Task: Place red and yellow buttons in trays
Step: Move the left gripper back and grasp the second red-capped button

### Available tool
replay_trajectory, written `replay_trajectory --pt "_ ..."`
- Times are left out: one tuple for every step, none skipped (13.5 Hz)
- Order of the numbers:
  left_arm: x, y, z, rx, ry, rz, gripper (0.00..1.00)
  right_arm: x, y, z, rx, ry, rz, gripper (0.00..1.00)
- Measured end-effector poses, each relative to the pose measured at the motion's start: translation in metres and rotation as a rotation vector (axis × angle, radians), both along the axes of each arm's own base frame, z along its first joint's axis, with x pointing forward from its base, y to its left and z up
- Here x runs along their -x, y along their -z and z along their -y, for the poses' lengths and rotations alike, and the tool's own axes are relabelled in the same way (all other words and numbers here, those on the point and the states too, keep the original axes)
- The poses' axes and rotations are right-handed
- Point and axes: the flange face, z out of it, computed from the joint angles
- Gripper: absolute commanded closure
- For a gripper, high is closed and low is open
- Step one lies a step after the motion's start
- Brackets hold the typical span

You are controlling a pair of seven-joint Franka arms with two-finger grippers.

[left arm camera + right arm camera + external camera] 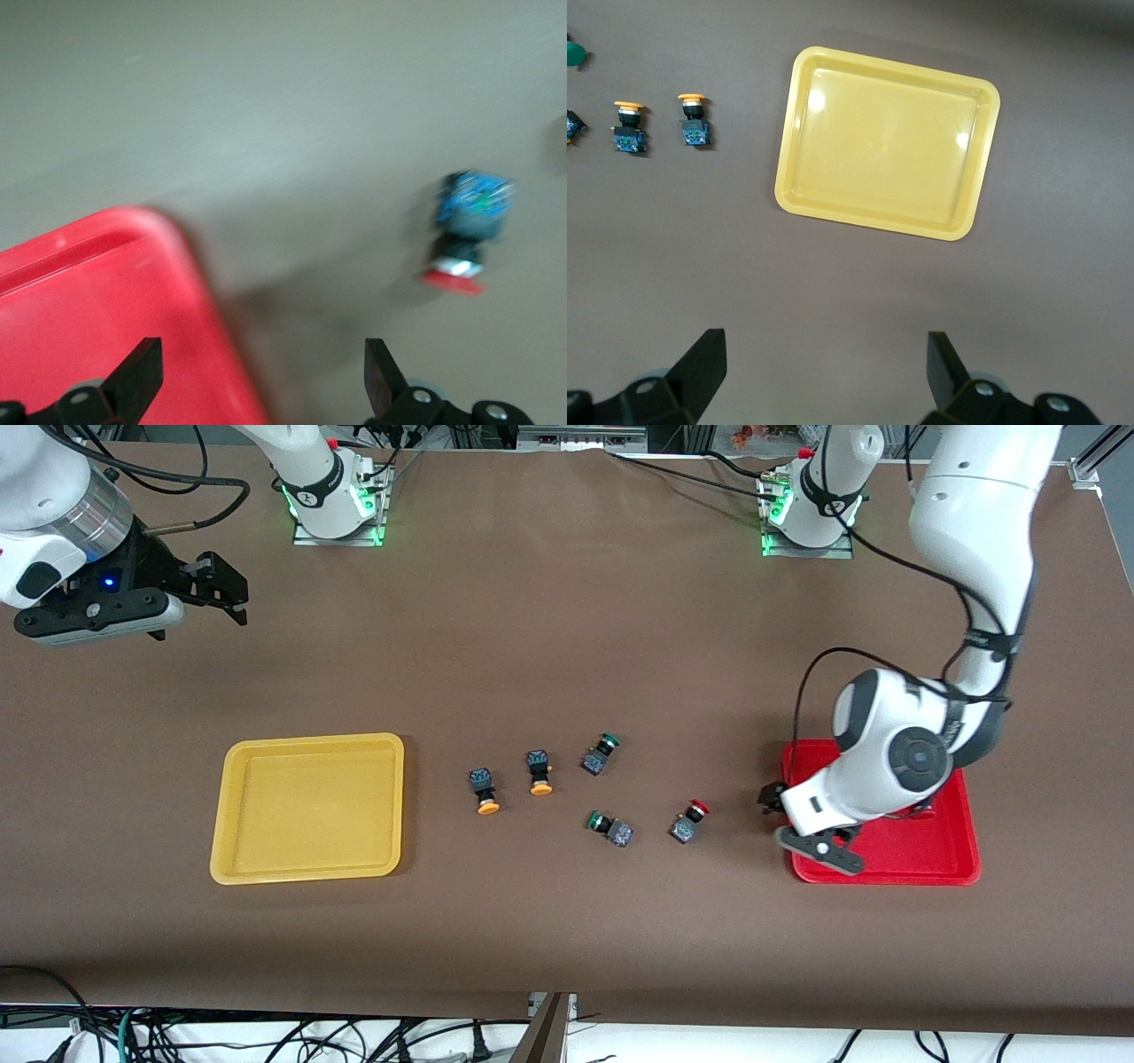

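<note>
A red button (692,820) lies on the table just beside the left gripper (780,815), whose jaws gape empty.

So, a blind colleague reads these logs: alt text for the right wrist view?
An empty yellow tray lies on the brown table, with two yellow-capped buttons beside it. The right hand hangs open above bare table.

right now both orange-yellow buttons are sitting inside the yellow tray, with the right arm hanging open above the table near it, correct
Not quite. The two orange-yellow buttons lie on the bare table beside the yellow tray, toward the left arm's end, and the tray holds nothing. The front view shows this, and the right wrist view agrees. The rest stands: the right gripper hangs open above the table near that tray.
</note>
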Motion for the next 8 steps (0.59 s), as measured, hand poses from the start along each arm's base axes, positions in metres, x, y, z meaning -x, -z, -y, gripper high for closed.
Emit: replay_trajectory --pt "-0.001 0.006 0.024 0.013 -0.012 0.0 0.0 0.0 0.0 0.0 0.0 0.0 0.002 0.0" --pt "-0.001 0.011 0.049 0.019 -0.017 0.003 0.0 0.0 0.0 0.0 0.0 0.0 0.002 0.0" --pt "0.002 0.015 0.076 0.024 -0.006 0.008 0.0 0.0 0.0 0.0 -0.001 0.0 0.003 0.0" --pt "0.007 0.021 0.105 0.03 0.01 0.026 0.0 -0.001 0.0 0.001 -0.001 0.002 0.005 0.0" --pt "0.012 0.027 0.128 0.034 0.017 0.047 0.0 -0.001 0.0 0.002 -0.001 0.003 0.006 0.0" --pt "0.015 0.033 0.14 0.033 0.023 0.065 0.0 -0.001 0.0 0.002 -0.001 0.004 0.006 0.0" --pt "0.014 0.039 0.143 0.031 0.028 0.082 0.0 -0.002 0.0 0.002 -0.001 0.004 0.006 0.0" --pt "0.012 0.046 0.14 0.022 0.035 0.101 0.0 -0.002 0.0 0.002 -0.001 0.004 0.006 0.0"
